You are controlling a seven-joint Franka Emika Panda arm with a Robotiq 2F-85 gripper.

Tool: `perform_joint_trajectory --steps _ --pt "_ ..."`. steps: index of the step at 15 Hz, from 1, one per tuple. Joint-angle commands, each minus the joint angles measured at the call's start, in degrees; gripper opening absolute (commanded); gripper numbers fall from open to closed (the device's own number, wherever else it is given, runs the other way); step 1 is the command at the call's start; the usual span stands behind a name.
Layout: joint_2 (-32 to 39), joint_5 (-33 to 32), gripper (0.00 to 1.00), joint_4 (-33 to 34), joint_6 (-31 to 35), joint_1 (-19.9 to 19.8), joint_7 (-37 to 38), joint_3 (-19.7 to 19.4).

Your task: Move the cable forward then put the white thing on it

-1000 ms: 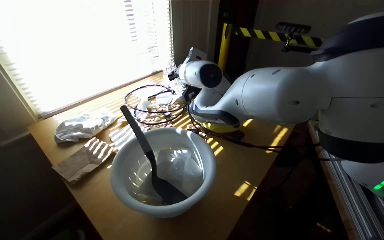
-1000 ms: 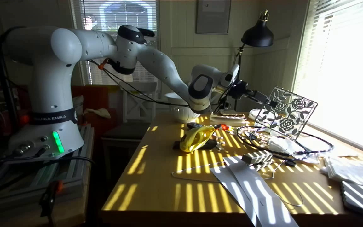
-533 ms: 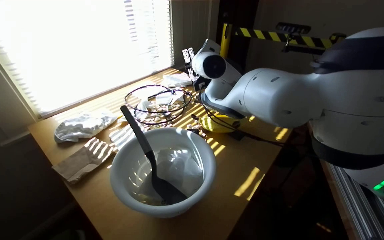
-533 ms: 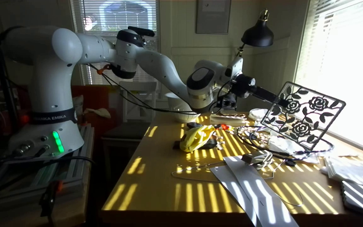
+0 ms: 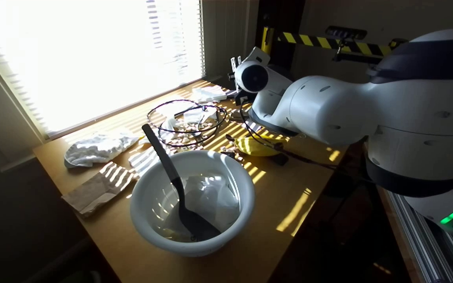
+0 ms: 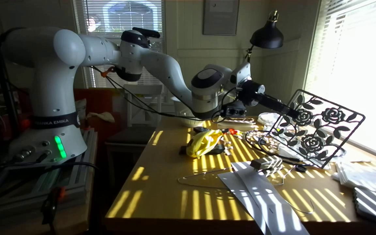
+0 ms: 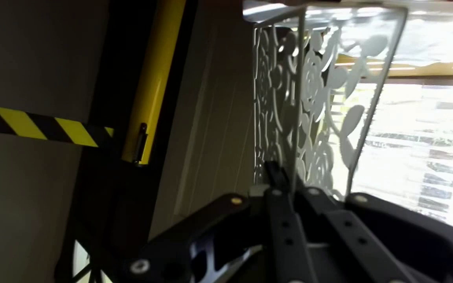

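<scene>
The white thing, a metal holder with rose and leaf cut-outs [image 6: 333,116], looks dark against the light in an exterior view and pale in the wrist view. My gripper [image 6: 297,113] is shut on one of its panels [image 7: 352,120]. It hangs tilted, its lower corner low over the table; whether it touches anything I cannot tell. The cable [image 5: 183,133], a thin black wire, lies in loose loops on the table. In an exterior view the holder overlaps part of the cable [image 6: 292,159] and hides some of it. Seen from the window side, the gripper is right of the loops.
A white bowl [image 5: 140,220] holds a black spatula [image 5: 161,155]. Near it lie a white cloth [image 5: 96,149] and a brown paper packet [image 5: 96,190]. A yellow bag [image 6: 204,143], pale strips [image 6: 259,192] and a wire hanger [image 6: 201,186] are on the table. A lamp [image 6: 266,37] stands behind.
The arm has carried the white thing away from the cable's loops, rightward in both exterior views, and the gripper has risen slightly. The cable has stayed in place.
</scene>
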Motion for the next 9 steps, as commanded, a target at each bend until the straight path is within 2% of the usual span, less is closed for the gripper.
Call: perform_joint_trajectory --steps 1,2,3,4,9 --pt "-0.22 -0.79 0.03 0.0 0.15 -0.16 0.55 0.26" --pt "-0.22 -0.79 0.01 -0.04 0.15 -0.23 0.55 0.4" --pt "-0.01 -5.58 0.01 -2.42 1.08 1.23 5.75 -1.99" --pt "0.0 -7.27 0.01 -3.09 2.39 1.77 8.87 -2.49" --pt "-0.1 -23.12 0.01 -1.15 -2.11 3.71 27.98 -6.72"
